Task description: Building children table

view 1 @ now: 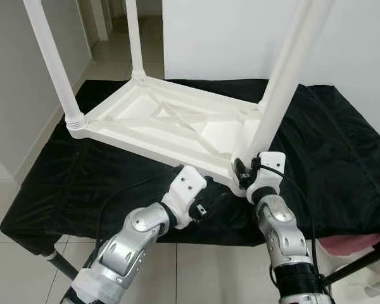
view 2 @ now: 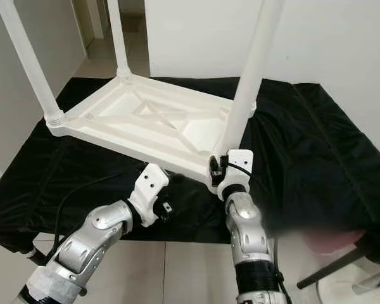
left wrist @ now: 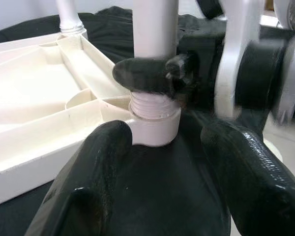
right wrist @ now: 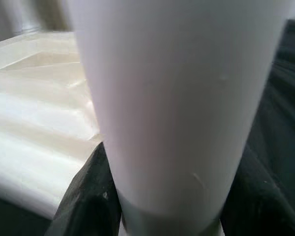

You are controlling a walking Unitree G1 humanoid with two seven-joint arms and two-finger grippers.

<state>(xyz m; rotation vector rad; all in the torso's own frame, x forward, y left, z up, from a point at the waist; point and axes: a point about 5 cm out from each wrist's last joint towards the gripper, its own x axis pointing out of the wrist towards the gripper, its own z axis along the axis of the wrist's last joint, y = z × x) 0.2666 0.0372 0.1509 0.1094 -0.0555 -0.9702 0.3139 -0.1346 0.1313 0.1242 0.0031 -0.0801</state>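
Black cloth (view 1: 329, 139) bears upturned table (view 1: 171, 123); right pincer (left wrist: 152, 76) clamps near leg (view 1: 282, 82), left pincer (left wrist: 162, 167) apart.

Low table (view 1: 31, 209) draped in a wrinkled black cloth (view 1: 342, 145), dark metal legs (view 1: 62, 265) showing under the near corners. White wall (view 1: 240, 38) close behind the table's far edge; a second pale wall (view 1: 12, 76) on the left with a light skirting board along its foot. Floor (view 1: 107, 60) of pale glossy tiles runs back through a gap between the walls; light is soft and even
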